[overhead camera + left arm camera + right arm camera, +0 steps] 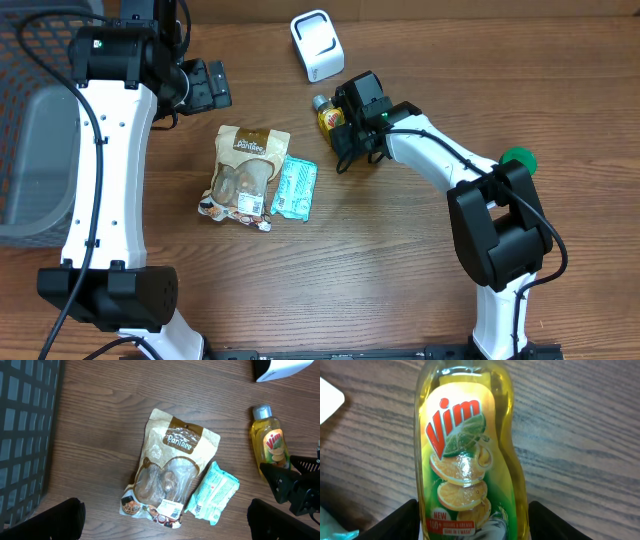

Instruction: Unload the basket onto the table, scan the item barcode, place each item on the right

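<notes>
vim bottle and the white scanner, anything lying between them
Nothing. Between the Vim bottle and the white scanner there is only bare table. The overhead view shows it, and the left wrist view agrees.

Yellow Vim bottle [465, 460] lies flat — orange-slice label facing up.

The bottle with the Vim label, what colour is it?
Yellow bottle, best seen in the right wrist view.

Yellow bottle [470, 435] on brown wood-grain table [580, 435].
It shows red lettering, green lime, orange slices; brown pouch [172, 472], teal packet [212, 492].
</notes>
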You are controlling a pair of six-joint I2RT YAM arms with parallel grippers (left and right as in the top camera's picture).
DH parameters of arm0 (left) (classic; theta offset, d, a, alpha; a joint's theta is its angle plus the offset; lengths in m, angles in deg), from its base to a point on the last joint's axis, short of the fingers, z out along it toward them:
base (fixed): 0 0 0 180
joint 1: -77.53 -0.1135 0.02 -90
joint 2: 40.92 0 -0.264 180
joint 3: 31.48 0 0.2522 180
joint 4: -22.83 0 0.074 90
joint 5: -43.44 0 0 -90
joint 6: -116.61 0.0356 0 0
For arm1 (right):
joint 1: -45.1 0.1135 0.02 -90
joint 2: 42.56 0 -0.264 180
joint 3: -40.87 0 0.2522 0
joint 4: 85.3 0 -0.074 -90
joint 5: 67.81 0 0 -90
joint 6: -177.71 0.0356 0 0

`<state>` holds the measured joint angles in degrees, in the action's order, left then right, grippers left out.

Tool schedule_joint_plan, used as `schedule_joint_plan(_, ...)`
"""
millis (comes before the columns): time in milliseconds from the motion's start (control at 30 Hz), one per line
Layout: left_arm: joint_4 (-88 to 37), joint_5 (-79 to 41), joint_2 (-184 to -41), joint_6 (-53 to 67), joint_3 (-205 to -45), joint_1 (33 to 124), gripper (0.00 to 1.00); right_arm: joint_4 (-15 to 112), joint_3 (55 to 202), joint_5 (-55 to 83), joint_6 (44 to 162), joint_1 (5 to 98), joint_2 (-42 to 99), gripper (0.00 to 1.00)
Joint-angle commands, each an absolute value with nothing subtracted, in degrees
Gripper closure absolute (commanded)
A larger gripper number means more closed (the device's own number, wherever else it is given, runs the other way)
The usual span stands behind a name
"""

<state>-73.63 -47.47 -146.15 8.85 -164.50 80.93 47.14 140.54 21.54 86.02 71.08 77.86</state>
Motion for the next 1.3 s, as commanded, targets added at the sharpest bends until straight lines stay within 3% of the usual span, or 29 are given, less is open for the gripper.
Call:
schedule_joint_plan(0, -73.4, -47.2, -146.2, 9.5, -165.4, 81.3, 0.0, 45.9, 140.3, 21.2, 85.9, 71.4, 78.0, 0.38)
schedule_joint_plan(167, -73.4, -47.2, -146.2, 9.5, -165.4, 81.3, 0.0, 43.3, 140.3, 21.2, 86.7, 71.4, 78.0, 0.48)
schedule_joint_plan(833, -73.4, -47.2, -146.2, 9.5, -165.4, 81.3, 0.0, 19.6, 140.3, 18.0, 89.9, 71.4, 78.0, 0.48)
schedule_joint_plan(933, -73.4, -47.2, -146.2, 9.5, -165.4, 81.3, 0.0, 15.4, 140.3, 16.9, 90.5, 71.4, 78.0, 0.47)
schedule_joint_plan(1100, -73.4, -47.2, -146.2, 9.5, -165.4, 81.3, 0.01, 14.2, 141.3, 19.7, 94.0, 71.4, 78.0, 0.35)
schedule_joint_plan(1267, -73.4, -47.2, -146.2, 9.5, -165.4, 81.3, 0.0, 11.4, 149.3, 22.6, 95.2, 71.3, 78.0, 0.3)
